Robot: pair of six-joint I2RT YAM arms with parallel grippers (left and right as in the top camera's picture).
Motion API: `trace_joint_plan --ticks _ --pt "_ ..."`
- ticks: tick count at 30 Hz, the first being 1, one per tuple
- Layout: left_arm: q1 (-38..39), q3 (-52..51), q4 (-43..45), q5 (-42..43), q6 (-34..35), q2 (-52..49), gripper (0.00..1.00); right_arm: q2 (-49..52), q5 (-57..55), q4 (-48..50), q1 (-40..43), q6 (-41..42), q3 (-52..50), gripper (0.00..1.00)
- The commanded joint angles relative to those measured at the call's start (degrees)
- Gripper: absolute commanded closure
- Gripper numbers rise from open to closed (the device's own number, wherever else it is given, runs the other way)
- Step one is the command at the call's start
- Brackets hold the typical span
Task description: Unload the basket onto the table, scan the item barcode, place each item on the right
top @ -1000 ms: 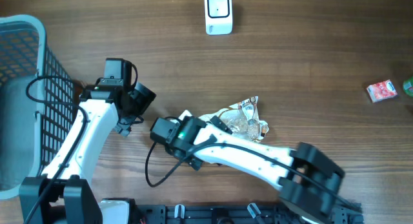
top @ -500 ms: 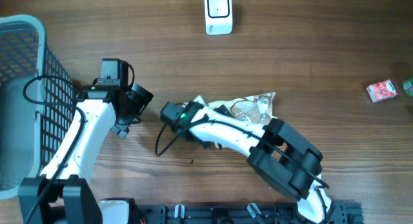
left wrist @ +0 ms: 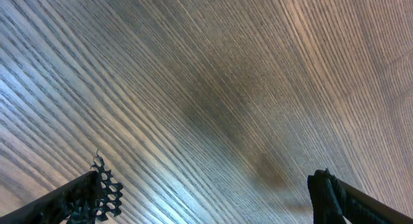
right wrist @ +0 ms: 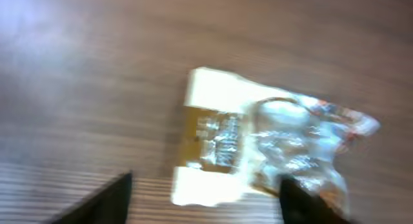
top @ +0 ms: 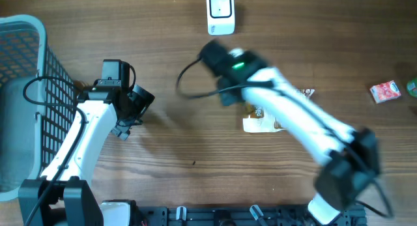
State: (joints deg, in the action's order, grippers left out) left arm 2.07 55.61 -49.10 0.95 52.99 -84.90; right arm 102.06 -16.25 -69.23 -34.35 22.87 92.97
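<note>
From overhead, the right arm (top: 287,115) is swinging, blurred, up toward the scanner (top: 220,12); a moment ago its gripper was sitting low, close to the left gripper (top: 125,125), which is staying put beside the basket (top: 26,56). The packet (top: 259,125) is lying on the table (top: 195,167) under that arm, well short of the scanner, and has shifted only slightly rightward. In the left wrist view, the fingers are standing wide apart over bare wood, holding nothing. In the right wrist view, which is blurred, the right gripper (right wrist: 206,188) is hanging with its fingers apart, not clamping anything, while the packet is lying flat beyond them, label end leftward. The packet is not in the gripper now, and no barcode is facing the scanner yet.
</note>
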Motion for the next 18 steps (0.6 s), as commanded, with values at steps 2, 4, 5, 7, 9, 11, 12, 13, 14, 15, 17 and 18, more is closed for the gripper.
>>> trace_joint_plan --ticks 2,4,5,7,9,11,12,13,14,15,17,18 --pt "-0.4 0.5 1.5 6.6 -7.6 0.3 0.00 -3.4 15.8 -3.7 16.8 -4.0 0.2 0.05" --pt "-0.4 0.5 1.5 6.5 -7.6 0.3 0.00 -3.0 28.3 -3.3 25.0 -10.8 -2.8 0.04" --pt "-0.4 0.5 1.5 6.5 -7.6 0.3 0.00 -3.0 30.6 -2.8 27.8 -11.8 -5.2 0.05" --pt "-0.4 0.5 1.5 6.5 -7.6 0.3 0.00 -3.0 31.0 1.4 33.8 -11.7 -13.2 0.01" --pt "-0.4 0.5 1.5 6.5 -7.6 0.3 0.00 -3.0 30.9 6.1 38.0 -10.6 -19.0 0.00" --pt "-0.4 0.5 1.5 6.5 -7.6 0.3 0.00 -3.0 30.9 11.9 41.4 -8.3 -24.2 0.00" --pt "-0.4 0.5 1.5 6.5 -7.6 0.3 0.00 -2.9 31.5 14.3 42.3 -7.9 -26.6 0.00" --pt "-0.4 0.5 1.6 6.5 -7.6 0.3 0.00 -2.9 32.8 16.7 42.3 -8.1 -29.0 0.00" --pt "-0.4 0.5 1.7 6.5 -7.6 0.3 0.00 -2.9 35.3 19.9 41.8 -9.0 -32.1 0.00" --pt "-0.4 0.5 1.9 6.5 -7.6 0.3 0.00 -2.9 35.4 22.4 41.2 -8.3 -34.2 0.00" --pt "-0.4 0.5 1.9 6.5 -7.6 0.3 0.00 -2.8 35.4 27.4 40.6 -5.7 -38.6 0.00" --pt "-0.4 0.5 1.7 6.5 -7.6 0.3 0.00 -2.8 35.4 29.3 40.6 -4.5 -40.4 0.00"
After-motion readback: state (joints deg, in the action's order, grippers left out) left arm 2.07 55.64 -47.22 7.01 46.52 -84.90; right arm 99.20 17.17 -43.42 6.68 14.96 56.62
